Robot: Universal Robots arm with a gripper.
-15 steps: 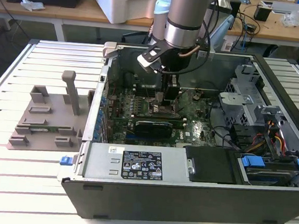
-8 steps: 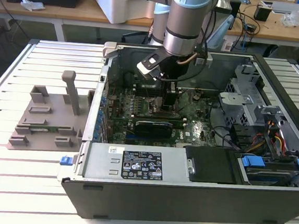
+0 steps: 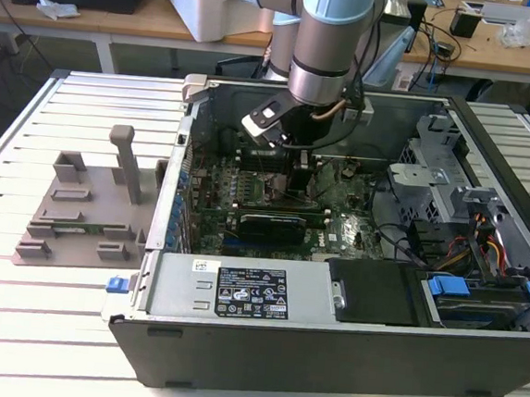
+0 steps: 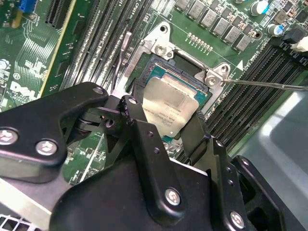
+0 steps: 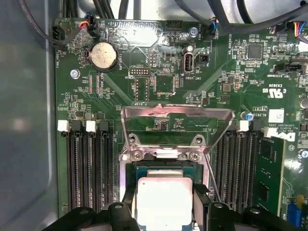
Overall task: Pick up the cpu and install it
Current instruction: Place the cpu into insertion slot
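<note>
Gripper (image 5: 164, 208) was clamped on the cpu (image 4: 169, 105) by two opposite edges, probably to leave the silvery top free. The cpu sat squarely over the socket (image 4: 188, 59); couldn't tell if it was seated. Load plate (image 5: 176, 111) stood hinged up beyond the socket and lever (image 4: 262, 84) was swung out beside it, so access looked open. There was faint print on the cpu top and white silkscreen around the socket.

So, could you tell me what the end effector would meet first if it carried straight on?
Probably the socket: the end effector grips the cpu right above it, so the chip would touch down in the socket's frame first. The remaining gap, if any, is unclear.
</note>
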